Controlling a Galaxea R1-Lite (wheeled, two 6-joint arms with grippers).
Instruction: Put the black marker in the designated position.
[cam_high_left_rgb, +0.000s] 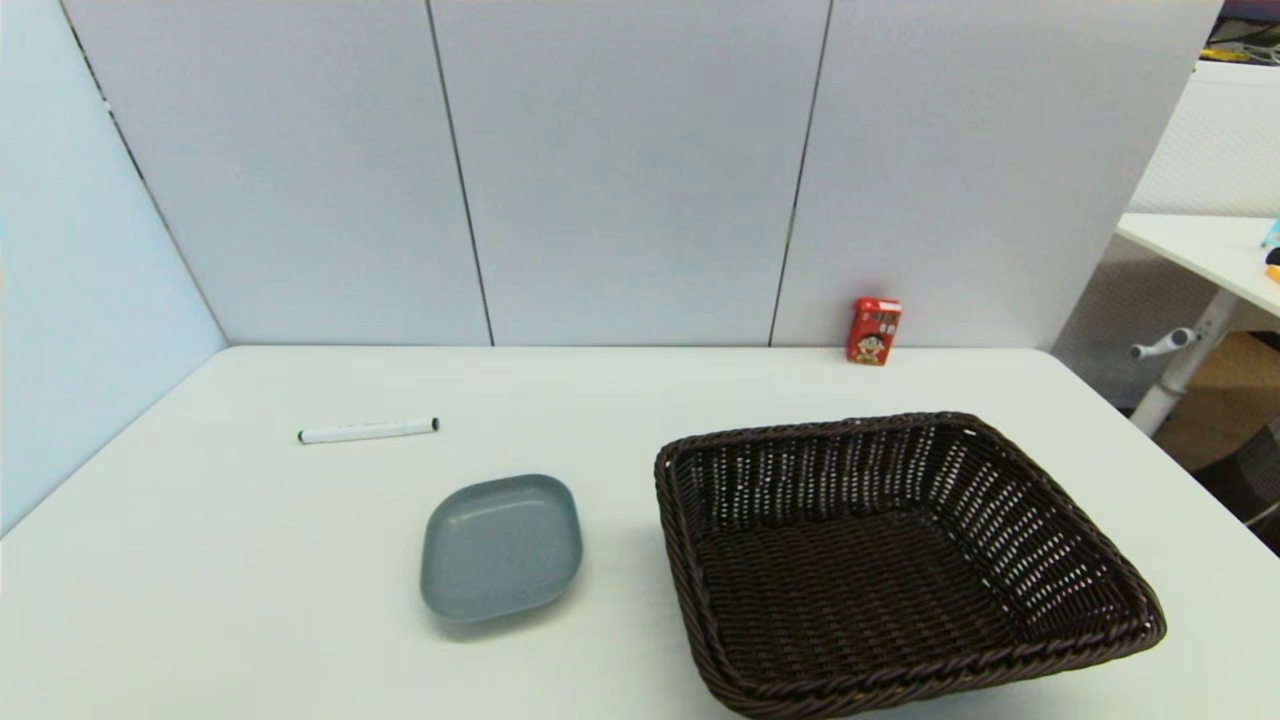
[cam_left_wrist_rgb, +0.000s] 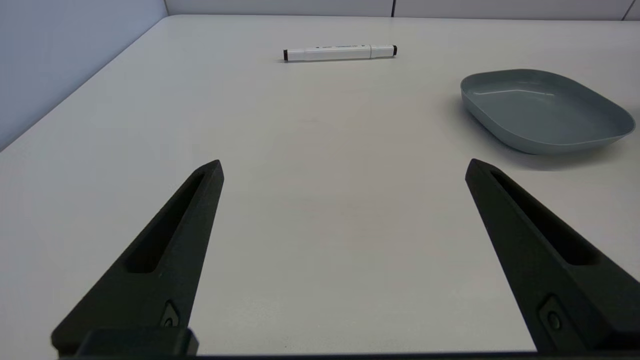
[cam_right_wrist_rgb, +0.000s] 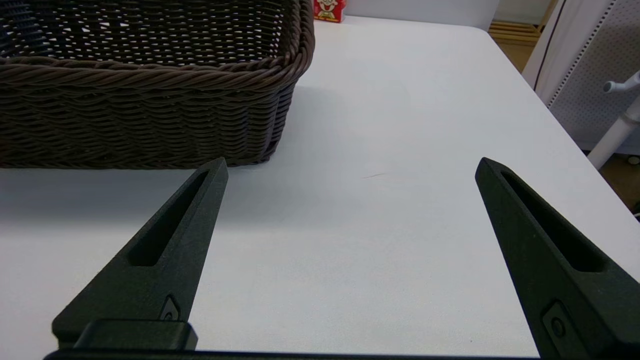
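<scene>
Left wrist view is showing the left gripper (cam_left_wrist_rgb: 344, 167) hanging low over the white table (cam_left_wrist_rgb: 320, 225) with fingers spread wide, holding nothing. Ahead of those fingers the black marker (cam_left_wrist_rgb: 340, 52) is lying flat, well apart from them, with bare tabletop between. The grey dish (cam_left_wrist_rgb: 545, 110) is sitting off to one side, nearer. The right gripper (cam_right_wrist_rgb: 351, 167) is likewise gaping, touching nothing, with the wicker basket (cam_right_wrist_rgb: 145, 115) standing just beyond one finger and a red carton (cam_right_wrist_rgb: 329, 9) far off.
</scene>
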